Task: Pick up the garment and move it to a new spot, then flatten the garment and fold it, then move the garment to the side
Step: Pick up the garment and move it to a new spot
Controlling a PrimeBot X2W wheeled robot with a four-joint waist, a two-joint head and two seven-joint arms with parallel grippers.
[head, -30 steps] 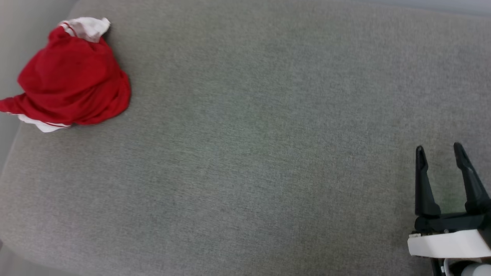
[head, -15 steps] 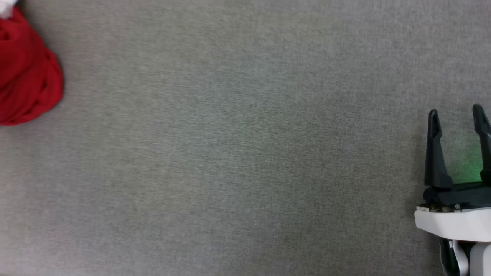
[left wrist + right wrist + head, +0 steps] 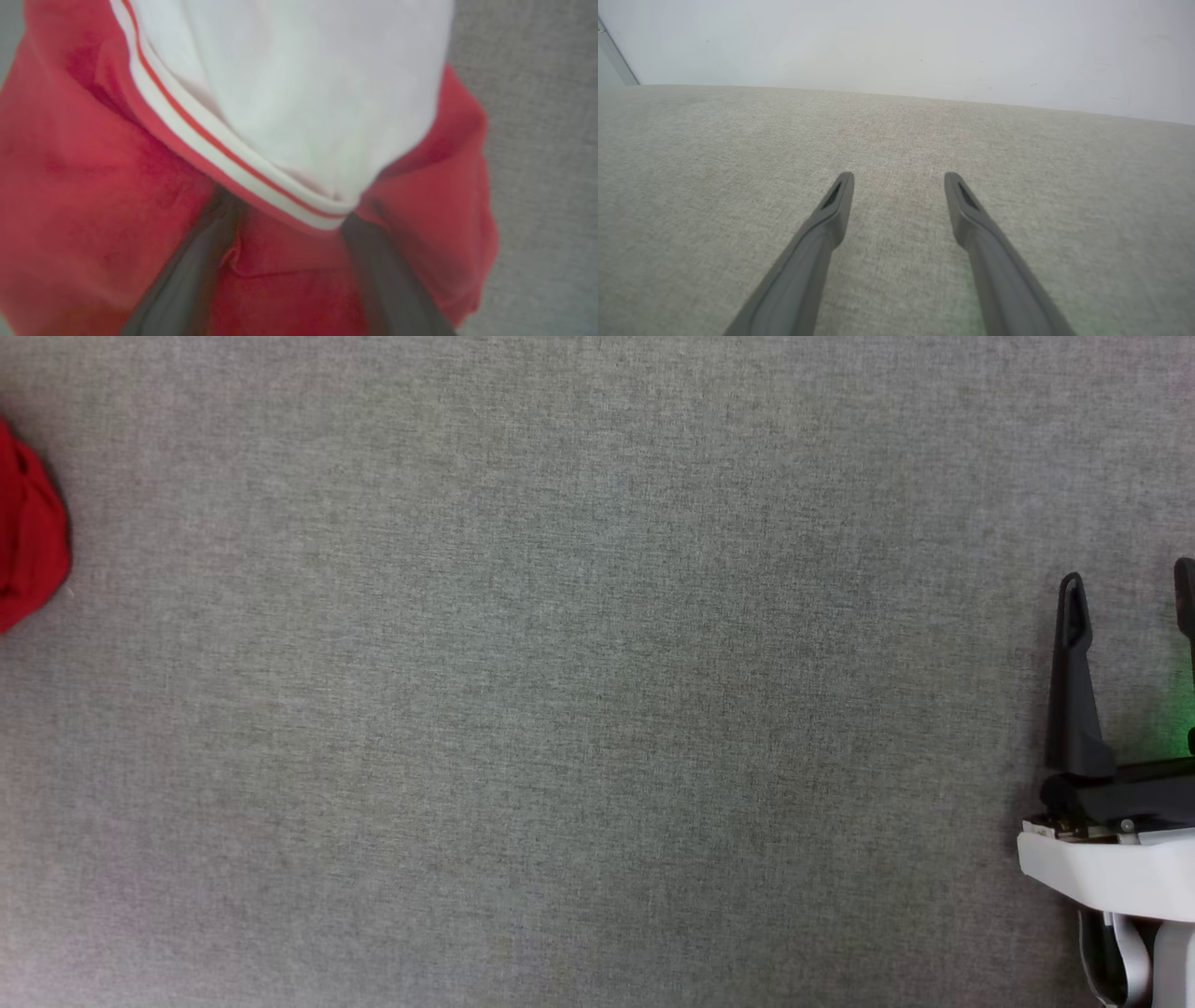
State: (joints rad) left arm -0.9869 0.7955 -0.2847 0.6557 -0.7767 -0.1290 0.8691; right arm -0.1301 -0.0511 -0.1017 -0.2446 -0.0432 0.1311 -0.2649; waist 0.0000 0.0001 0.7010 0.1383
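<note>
Grey woven fabric covers the wide surface (image 3: pixel 579 709), and behind its far edge the right wrist view shows a pale wall (image 3: pixel 896 42).

From the head camera, the garment (image 3: pixel 28 532) is only a red bunch at the left edge, cut by the frame and resting on the surface. It lies well apart from the right claw (image 3: pixel 1129 574) at the lower right. That claw is wide, with its 2 dark fingers (image 3: pixel 1074 691) pointing up the view and nothing between them. A green glow (image 3: pixel 1172 737) falls on the fabric beside its base. In its own wrist view, the right claw (image 3: pixel 899 179) hangs above bare grey fabric.

In the left wrist view, the garment (image 3: pixel 93 186) is very near and crumpled. A white sleeve (image 3: pixel 303 93) with red-and-white stripe trim (image 3: pixel 233 163) lies over the red cloth. The left claw (image 3: pixel 286 214) is also spread wide. Its 2 fingers (image 3: pixel 187 280) reach into the red folds, with cloth between them and their tips hidden under the sleeve hem. I cannot tell if the cloth is pinched.
</note>
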